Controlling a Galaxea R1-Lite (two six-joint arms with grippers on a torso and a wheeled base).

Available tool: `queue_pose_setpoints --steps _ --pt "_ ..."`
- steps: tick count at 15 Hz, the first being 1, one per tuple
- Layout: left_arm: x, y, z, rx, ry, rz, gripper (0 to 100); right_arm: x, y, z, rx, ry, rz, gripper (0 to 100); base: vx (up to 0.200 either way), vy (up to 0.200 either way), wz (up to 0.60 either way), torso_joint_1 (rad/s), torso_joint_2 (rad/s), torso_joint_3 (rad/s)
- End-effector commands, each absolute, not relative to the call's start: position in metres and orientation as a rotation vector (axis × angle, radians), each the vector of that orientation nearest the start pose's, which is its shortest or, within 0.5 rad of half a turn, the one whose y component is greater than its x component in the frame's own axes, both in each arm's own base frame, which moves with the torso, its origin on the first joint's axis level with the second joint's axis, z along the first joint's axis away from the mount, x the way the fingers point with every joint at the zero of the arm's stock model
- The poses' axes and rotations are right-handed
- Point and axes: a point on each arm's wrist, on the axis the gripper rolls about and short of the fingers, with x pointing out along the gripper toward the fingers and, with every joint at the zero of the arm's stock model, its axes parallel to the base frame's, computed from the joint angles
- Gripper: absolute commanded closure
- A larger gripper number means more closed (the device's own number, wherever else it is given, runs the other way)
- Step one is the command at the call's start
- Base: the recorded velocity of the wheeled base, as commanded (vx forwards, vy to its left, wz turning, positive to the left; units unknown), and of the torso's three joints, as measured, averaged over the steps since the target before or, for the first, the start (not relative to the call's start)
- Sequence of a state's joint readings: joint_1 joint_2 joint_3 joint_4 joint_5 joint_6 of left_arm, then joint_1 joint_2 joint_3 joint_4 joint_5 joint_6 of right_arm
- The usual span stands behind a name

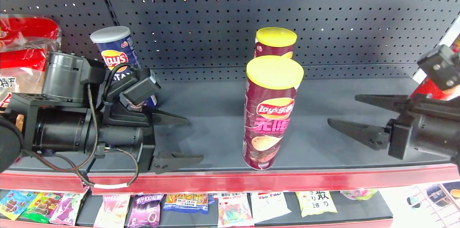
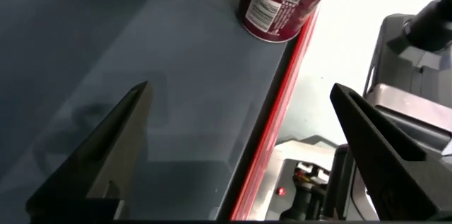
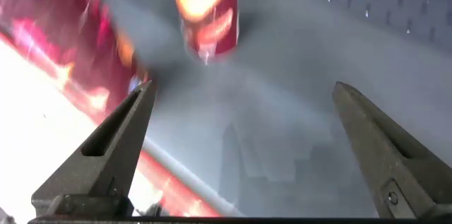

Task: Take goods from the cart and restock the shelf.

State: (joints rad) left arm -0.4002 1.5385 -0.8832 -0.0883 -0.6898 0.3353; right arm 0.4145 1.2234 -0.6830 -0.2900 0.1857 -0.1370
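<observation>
— Left claw [image 1: 196,138] first: holding anything?
— Nothing. It's spread wide above the shelf [image 1: 215,127], like my right claw [image 1: 342,109]. Maroon can [image 1: 271,113] stands upright between them, near the front lip.
— Wrist views?
— Left: can ahead, clear of my fingers. Right: same. I'd back the right claw out straight; tall cans tip.

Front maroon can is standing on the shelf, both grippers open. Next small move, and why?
Probably draw the right gripper away to the right, clear of the can, while the left gripper moves right, nearer the can. The front maroon can stands upright near the shelf's front edge, apart from both grippers. The left gripper and the right gripper are open and empty, so nothing here needs releasing.
</observation>
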Motion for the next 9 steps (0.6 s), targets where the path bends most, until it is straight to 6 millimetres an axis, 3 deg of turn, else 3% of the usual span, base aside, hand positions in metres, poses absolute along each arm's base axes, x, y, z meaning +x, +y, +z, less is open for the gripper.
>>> queue_pose_setpoints --steps 1,9 --pt "0.238 -0.124 0.193 0.223 0.440 -1.144 0 0.135 0.062 0.227 -0.158 0.169 0.579 0 0.000 0.000 0.00 0.000 0.00 0.000" --pt "0.260 -0.159 0.183 0.259 0.465 -1.172 0 0.130 0.056 0.227 -0.158 0.158 0.512 0 0.000 0.000 0.00 0.000 0.00 0.000"
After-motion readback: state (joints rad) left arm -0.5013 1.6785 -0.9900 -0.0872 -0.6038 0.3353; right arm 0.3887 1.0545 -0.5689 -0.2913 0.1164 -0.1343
